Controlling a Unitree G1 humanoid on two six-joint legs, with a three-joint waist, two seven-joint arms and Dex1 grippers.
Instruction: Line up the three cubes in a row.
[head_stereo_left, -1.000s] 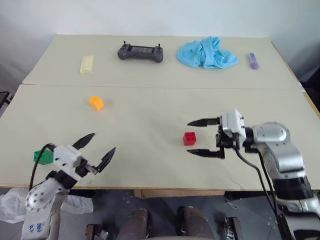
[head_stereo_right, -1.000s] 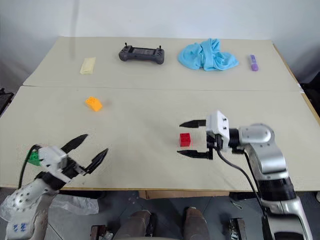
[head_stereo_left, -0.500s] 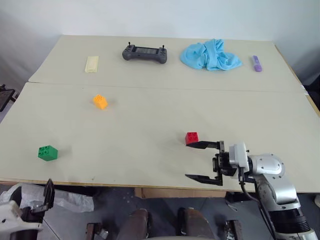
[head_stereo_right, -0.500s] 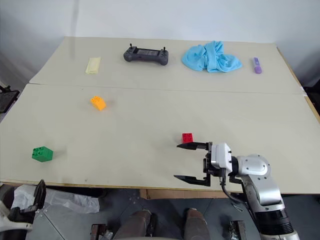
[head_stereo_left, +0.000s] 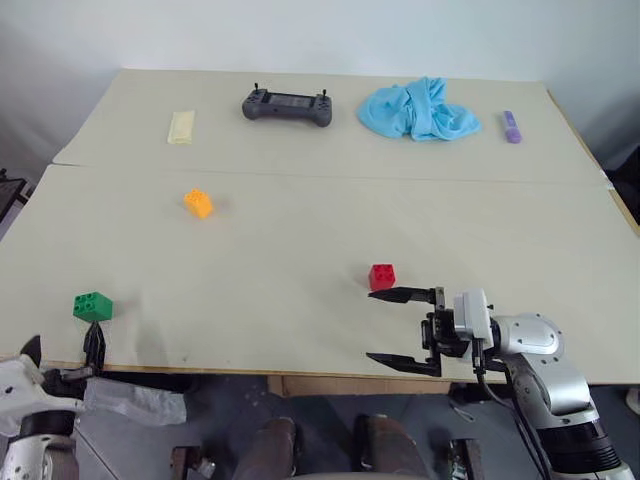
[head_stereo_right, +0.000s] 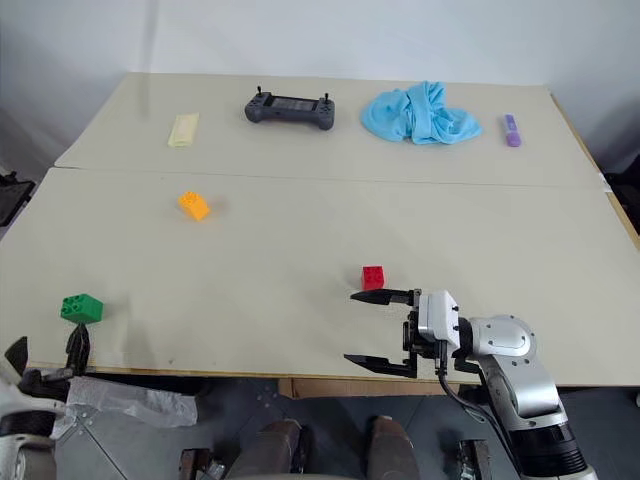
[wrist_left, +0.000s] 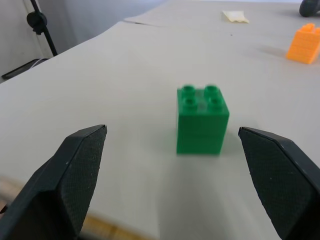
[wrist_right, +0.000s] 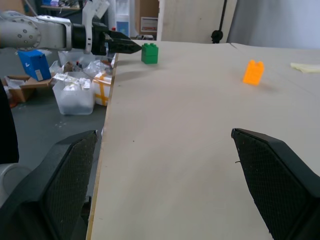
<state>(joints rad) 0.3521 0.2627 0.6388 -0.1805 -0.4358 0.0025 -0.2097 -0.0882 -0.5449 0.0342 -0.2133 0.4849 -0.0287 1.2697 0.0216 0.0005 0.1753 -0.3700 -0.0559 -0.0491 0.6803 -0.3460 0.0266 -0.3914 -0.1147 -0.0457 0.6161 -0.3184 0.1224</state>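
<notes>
On the table (head_stereo_left: 300, 230), the three cubes are spread far apart. The green cube (head_stereo_left: 92, 305) is found near the front left corner, and the left gripper (wrist_left: 180, 190) is held wide open just in front of it, not touching it. The orange cube (head_stereo_left: 198, 203) is set farther back. The red cube (head_stereo_left: 381, 276) is placed near the middle, beside the right gripper (head_stereo_left: 400, 328), which is held wide open and empty.
</notes>
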